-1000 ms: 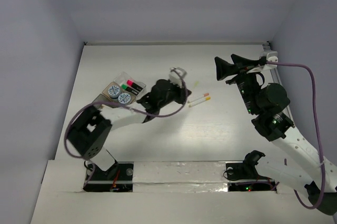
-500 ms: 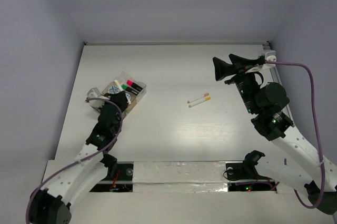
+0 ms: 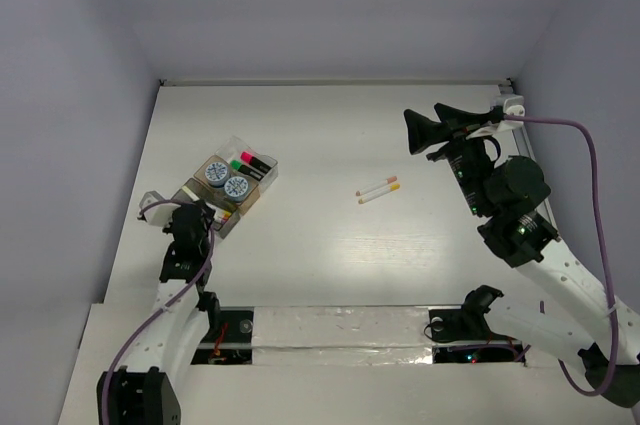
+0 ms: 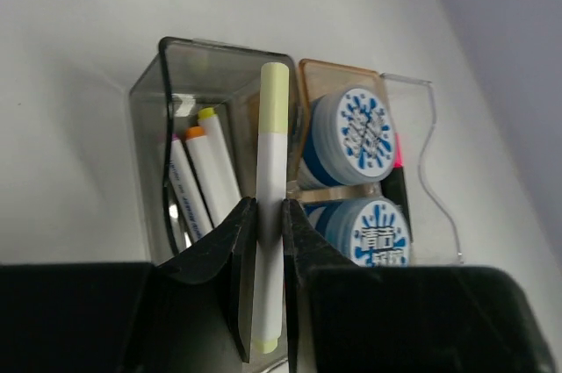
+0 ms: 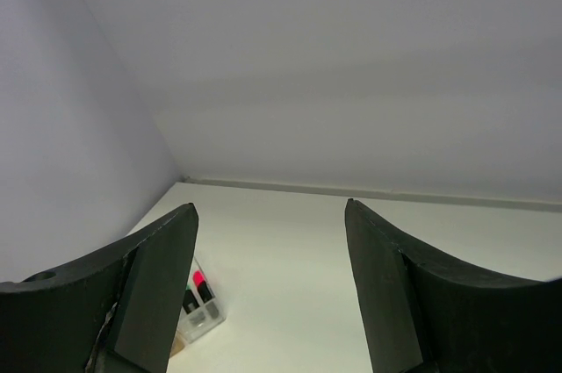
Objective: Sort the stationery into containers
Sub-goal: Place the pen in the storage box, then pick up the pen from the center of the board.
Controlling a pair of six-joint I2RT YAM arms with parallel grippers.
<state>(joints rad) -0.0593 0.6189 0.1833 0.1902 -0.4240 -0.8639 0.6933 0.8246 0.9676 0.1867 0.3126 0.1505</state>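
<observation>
One white pen (image 4: pixel 273 127) with a pale yellow tip is pinched between the closed fingers of the left gripper (image 4: pixel 270 206). It is held over the containers (image 3: pixel 262 177) near the table's (image 3: pixel 300 265) left edge, lined up with the wall between the smoky grey tray (image 4: pixel 145 92) and the tan tray (image 4: pixel 303 70). The grey tray holds at least two white pens (image 4: pixel 211 171), one orange-tipped and one yellow-tipped. Two blue-white discs (image 4: pixel 360 127) sit in the tan tray, and two markers (image 3: pixel 250 160) in the clear tray (image 4: pixel 430 171). Two loose pens (image 3: pixel 378 189) lie side by side mid-table. The right gripper (image 5: pixel 270 211) hangs wide apart and empty over the far right corner.
</observation>
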